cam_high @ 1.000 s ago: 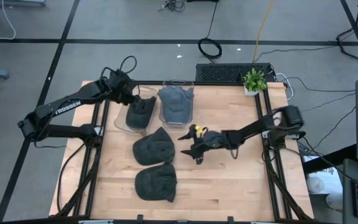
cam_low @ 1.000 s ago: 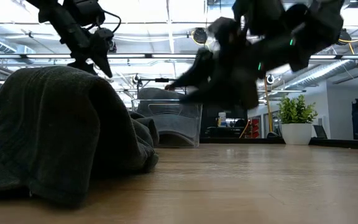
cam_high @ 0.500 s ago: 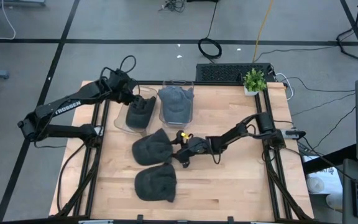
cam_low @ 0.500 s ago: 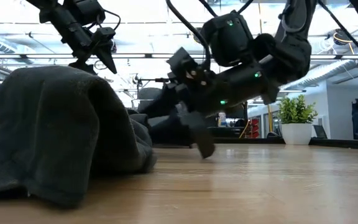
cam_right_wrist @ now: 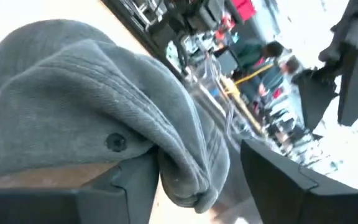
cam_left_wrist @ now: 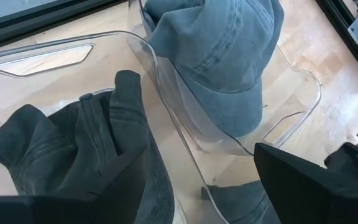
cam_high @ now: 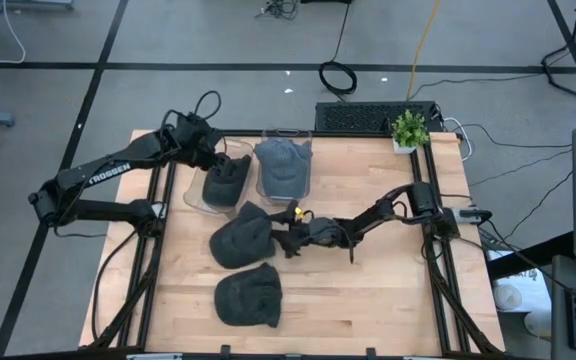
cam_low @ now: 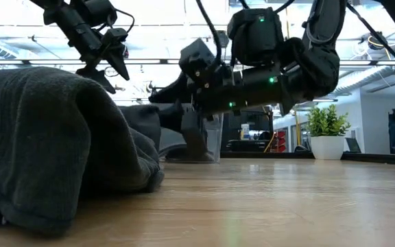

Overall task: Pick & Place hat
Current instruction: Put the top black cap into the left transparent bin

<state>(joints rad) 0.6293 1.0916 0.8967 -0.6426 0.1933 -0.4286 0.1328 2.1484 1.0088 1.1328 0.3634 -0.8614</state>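
Advanced toward the table's left over the last half second: right gripper (cam_high: 286, 240), now hard against the near edge of the middle hat (cam_high: 240, 240), with that edge pushed up and bunched where it lay flatter before.

Around everything, grey carpeted floor (cam_high: 218, 60) crossed by dark lines, a coiled cable (cam_high: 336, 75) lying on it. Seen level from the table top, a bright ceiling (cam_low: 184, 27) of pipes and strip lights.

Below that, a pale wooden table (cam_high: 388, 290), smooth with fine plank seams, framed by black rails.

Stretched low across the middle from the right side, the right arm; closing, fingers (cam_right_wrist: 135, 180) spread to either side of the hat's rolled rim, one touching the cloth, the other well apart from it. Soft charcoal knit with stitched seams and a small round button.

Reaching in from the left, the left arm, with the left gripper (cam_high: 218, 155) hanging spread and empty above the left bin (cam_high: 190, 195).

Nearest the front edge, a second charcoal hat (cam_high: 250, 297), slumped and rounded, flat on the wood.

At the back, two clear plastic bins side by side, glossy with rounded corners: a crumpled dark hat (cam_high: 226, 180) in the left one, a blue-grey denim cap (cam_high: 283, 168) filling the right bin (cam_high: 286, 133).

Off the rear edge, a black keyboard (cam_high: 378, 117); beside it on the table corner, a small leafy green plant (cam_high: 409, 130) in a white pot.
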